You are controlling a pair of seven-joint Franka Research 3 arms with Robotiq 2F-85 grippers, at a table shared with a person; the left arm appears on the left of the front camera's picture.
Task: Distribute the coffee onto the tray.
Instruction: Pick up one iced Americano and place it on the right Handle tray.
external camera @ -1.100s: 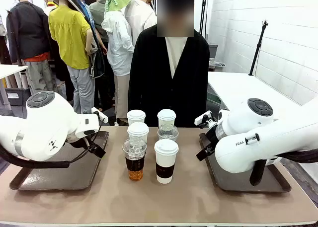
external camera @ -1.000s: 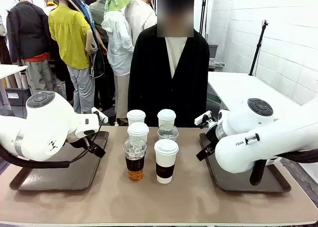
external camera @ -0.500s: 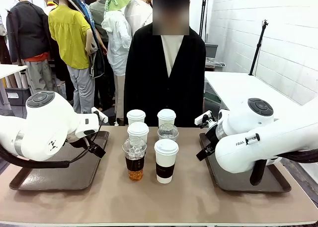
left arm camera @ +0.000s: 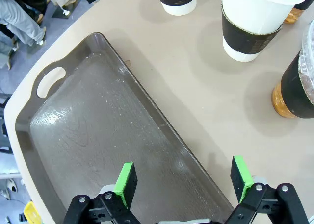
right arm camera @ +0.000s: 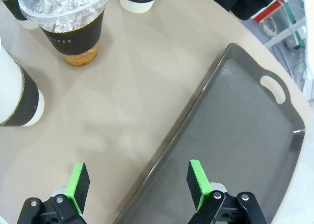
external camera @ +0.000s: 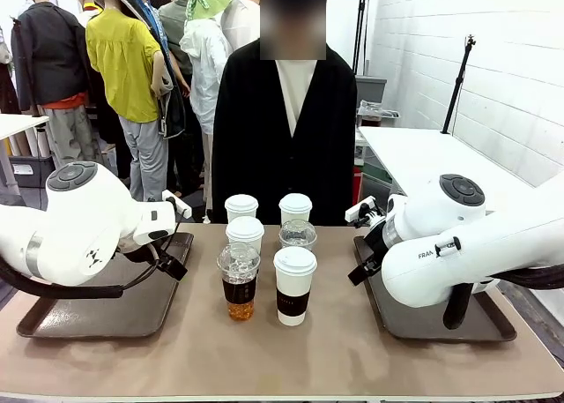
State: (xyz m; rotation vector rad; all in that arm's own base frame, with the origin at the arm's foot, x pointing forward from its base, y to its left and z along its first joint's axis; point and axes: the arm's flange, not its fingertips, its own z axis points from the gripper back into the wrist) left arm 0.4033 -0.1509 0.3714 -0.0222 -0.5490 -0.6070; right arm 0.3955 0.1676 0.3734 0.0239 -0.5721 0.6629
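The coffee stands in a cluster at mid-table: white lidded paper cups with dark sleeves [external camera: 294,284] [external camera: 245,234] and clear domed cups with amber liquid [external camera: 239,281] [external camera: 298,235]. A dark tray [external camera: 97,313] lies at the left and another tray [external camera: 423,322] at the right, both bare. My left gripper [left arm camera: 184,177] hangs open over the inner rim of the left tray [left arm camera: 73,131], with a paper cup [left arm camera: 252,23] and a clear cup [left arm camera: 297,87] beyond. My right gripper [right arm camera: 138,179] is open over the edge of the right tray [right arm camera: 245,136], near a clear cup [right arm camera: 68,23].
A person in a black cardigan [external camera: 282,138] stands at the far side of the table, right behind the cups. Bare tabletop [external camera: 282,359] stretches along the near edge in front of the cups. A white table [external camera: 423,152] stands at the back right.
The person has shifted slightly left and stands a little taller. Both arms and all the cups have stayed where they were.
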